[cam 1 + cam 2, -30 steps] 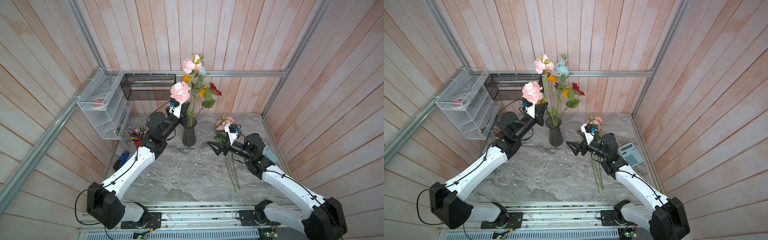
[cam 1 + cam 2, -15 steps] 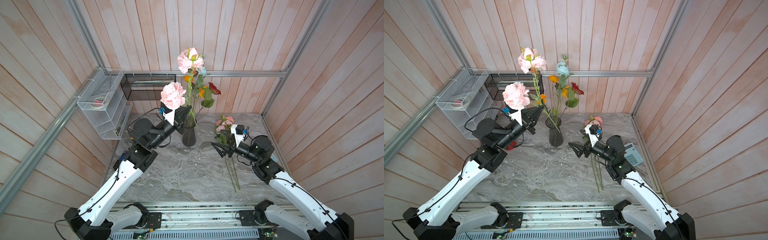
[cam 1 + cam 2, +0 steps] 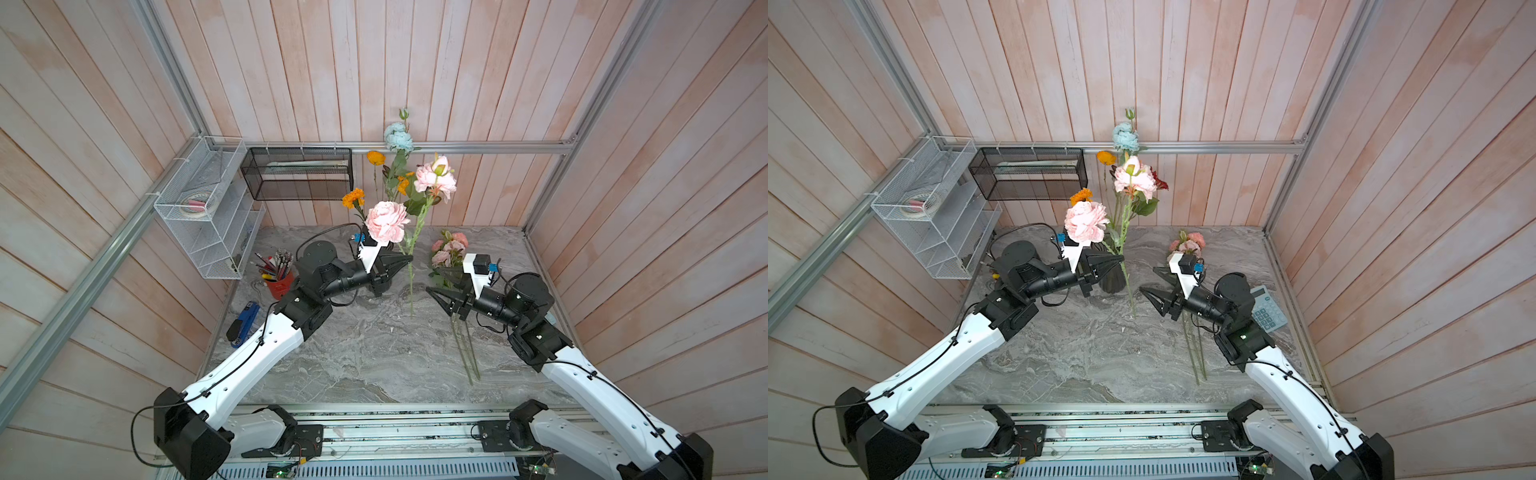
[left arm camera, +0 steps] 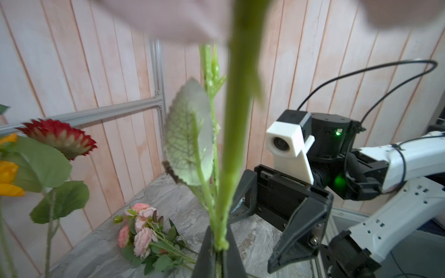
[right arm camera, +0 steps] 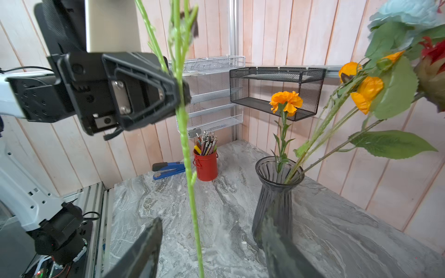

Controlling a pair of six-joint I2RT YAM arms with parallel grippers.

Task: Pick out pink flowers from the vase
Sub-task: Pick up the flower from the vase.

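My left gripper (image 3: pixel 409 258) (image 4: pixel 220 248) is shut on the green stem of the pink flowers (image 3: pixel 436 180), held above the table to the right of the vase (image 3: pixel 1113 284) (image 5: pixel 274 204). Two pink heads rise from the grip, the larger (image 3: pixel 386 222) right above the wrist camera. The stem's lower end hangs free over the marble. My right gripper (image 3: pixel 434 281) (image 5: pixel 209 252) is open, facing that hanging stem (image 5: pixel 192 192), its tips just short of it. Another bunch of pink flowers (image 3: pixel 449 247) (image 4: pixel 139 231) lies on the table. Orange (image 5: pixel 286 101), red and pale blue blooms stay in the vase.
A red pencil cup (image 3: pixel 280 284) and a blue stapler (image 3: pixel 243 324) sit at the left of the table. A calculator (image 3: pixel 1264 309) lies by the right wall behind my right arm. A white wire shelf (image 3: pixel 208 208) and a black mesh basket (image 3: pixel 299 174) hang on the walls.
My left gripper lifted the pink flowers out of the vase, swung left, then carried them right, in front of my right gripper. The right gripper's jaws have narrowed somewhat.
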